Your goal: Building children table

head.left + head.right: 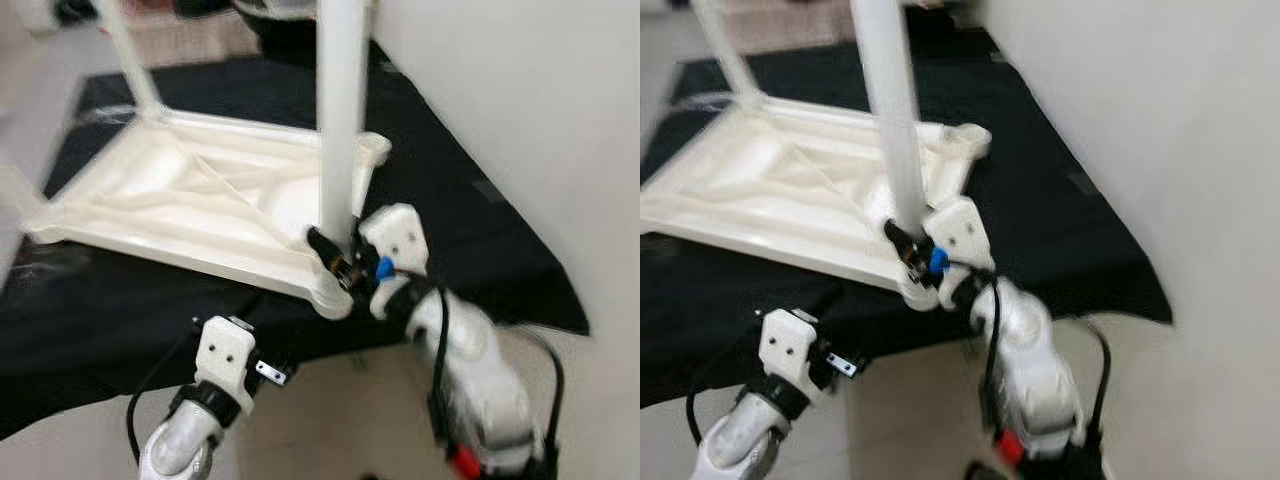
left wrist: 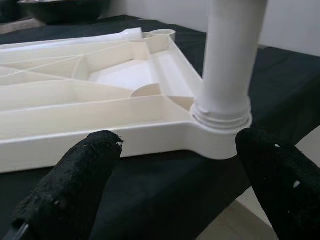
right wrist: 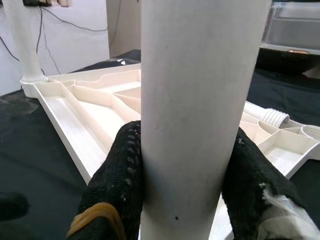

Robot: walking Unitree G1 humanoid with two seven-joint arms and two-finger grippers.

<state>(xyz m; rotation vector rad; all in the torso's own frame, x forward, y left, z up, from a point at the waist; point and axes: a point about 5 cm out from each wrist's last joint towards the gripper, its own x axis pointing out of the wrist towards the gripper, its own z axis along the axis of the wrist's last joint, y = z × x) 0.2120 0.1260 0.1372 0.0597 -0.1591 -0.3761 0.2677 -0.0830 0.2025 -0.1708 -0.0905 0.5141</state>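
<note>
Right wrist view: table leg (image 3: 200, 100) between right pincer (image 3: 187, 172) fingers.

Black-draped surface (image 1: 470, 215), perhaps a low table, under an upturned white tabletop (image 1: 190, 205).

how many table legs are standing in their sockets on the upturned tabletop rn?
2. One leg stands in the near corner socket, with the right gripper shut around its base. A second leg stands at the far left corner. Another leg lies loose; more may be hidden.
</note>
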